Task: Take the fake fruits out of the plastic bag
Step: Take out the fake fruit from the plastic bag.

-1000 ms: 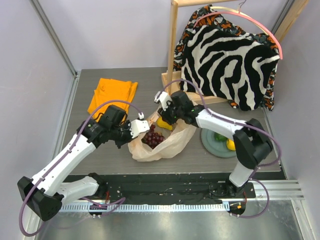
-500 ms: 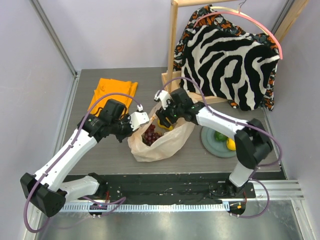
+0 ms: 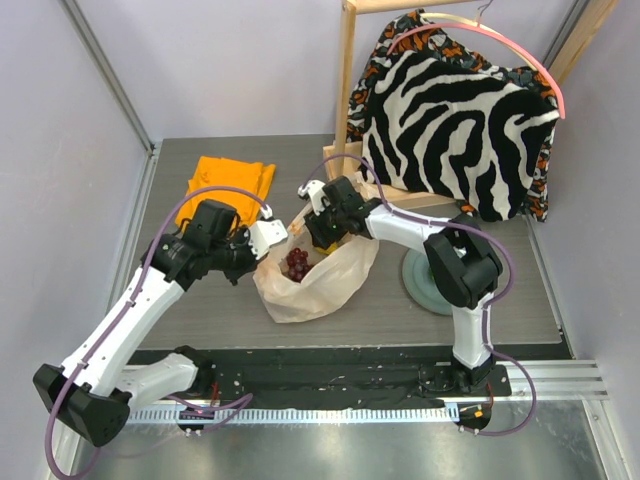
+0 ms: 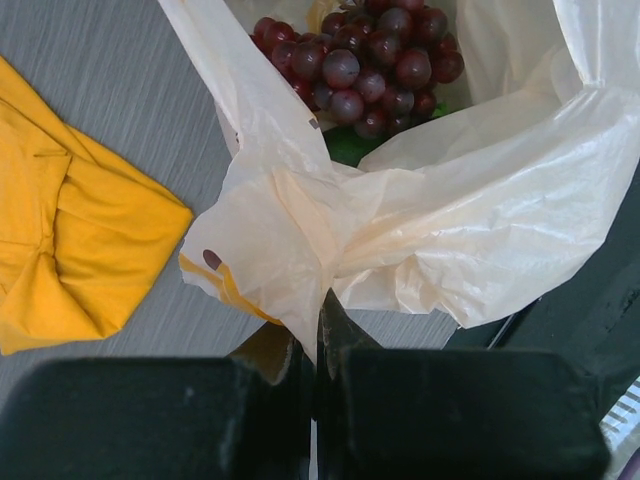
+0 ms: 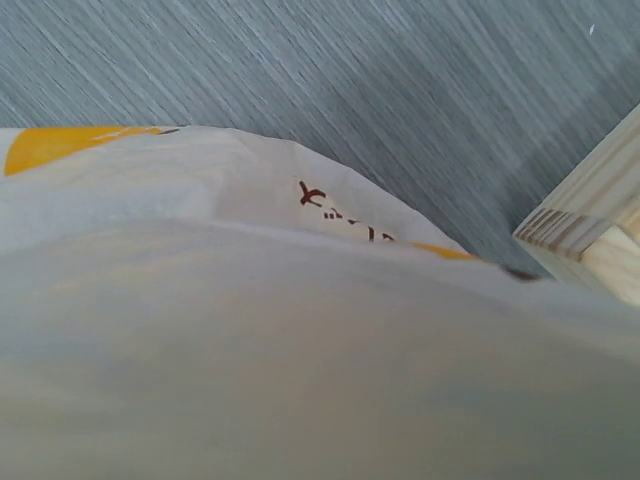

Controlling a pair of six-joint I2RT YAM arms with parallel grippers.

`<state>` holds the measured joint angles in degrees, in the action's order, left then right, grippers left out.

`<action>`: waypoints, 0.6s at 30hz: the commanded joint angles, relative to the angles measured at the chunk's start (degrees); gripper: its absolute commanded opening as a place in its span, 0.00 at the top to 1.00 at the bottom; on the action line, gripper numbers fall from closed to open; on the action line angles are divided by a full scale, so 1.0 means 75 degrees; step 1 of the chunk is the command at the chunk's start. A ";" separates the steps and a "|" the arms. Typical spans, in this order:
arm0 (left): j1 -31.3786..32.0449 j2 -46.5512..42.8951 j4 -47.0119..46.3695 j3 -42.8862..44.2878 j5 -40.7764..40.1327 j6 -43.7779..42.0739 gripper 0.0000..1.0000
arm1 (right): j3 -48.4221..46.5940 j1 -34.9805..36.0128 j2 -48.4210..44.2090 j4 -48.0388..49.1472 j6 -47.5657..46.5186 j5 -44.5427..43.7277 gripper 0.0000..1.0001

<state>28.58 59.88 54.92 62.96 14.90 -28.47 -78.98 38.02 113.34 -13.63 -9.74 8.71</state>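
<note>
The plastic bag (image 3: 318, 285) lies open at mid-table, its mouth facing away from the arm bases. A bunch of dark red grapes (image 3: 297, 264) shows inside it. My left gripper (image 3: 270, 236) is shut on the bag's left rim. In the left wrist view the film (image 4: 300, 240) is pinched between the jaws of that gripper (image 4: 318, 318), with the grapes (image 4: 370, 55) and something green (image 4: 350, 146) beyond. My right gripper (image 3: 318, 224) is at the far rim of the bag's mouth. Bag film (image 5: 300, 340) fills the right wrist view and hides its fingers.
A folded orange cloth (image 3: 226, 186) lies at the back left, close to the left gripper; it also shows in the left wrist view (image 4: 70, 240). A zebra garment (image 3: 455, 120) hangs on a wooden rack (image 3: 346, 100), whose foot (image 5: 590, 240) is beside the right gripper. The right arm partly covers a green plate (image 3: 416, 281).
My left gripper has moved only slightly with the bag's rim, and the bag lies about where it was. My right gripper has moved left along the mouth, and its elbow now covers the plate's fruits.
</note>
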 commanded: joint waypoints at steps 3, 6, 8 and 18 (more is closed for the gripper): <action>-0.0119 -0.0120 -0.0302 -0.0098 0.0217 0.0186 1.00 | -0.0648 -0.0030 -0.0521 -0.0783 -0.0799 0.0502 0.66; -0.0107 -0.0039 -0.0396 -0.0051 0.0217 0.0245 1.00 | -0.1315 -0.0100 -0.0954 -0.1767 -0.0870 0.1285 0.73; -0.0107 0.0067 -0.0455 -0.0016 0.0229 0.0268 1.00 | -0.1620 -0.0252 -0.1470 -0.2120 -0.0730 0.1719 0.75; -0.0516 0.0640 -0.1227 0.0265 0.0064 0.1786 1.00 | -0.1973 -0.0768 -0.2947 -0.3256 -0.0658 0.4533 0.75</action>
<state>27.44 63.18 50.92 62.46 15.20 -23.83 -91.59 33.06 93.97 -32.88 -14.41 32.38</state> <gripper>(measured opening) 0.021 0.566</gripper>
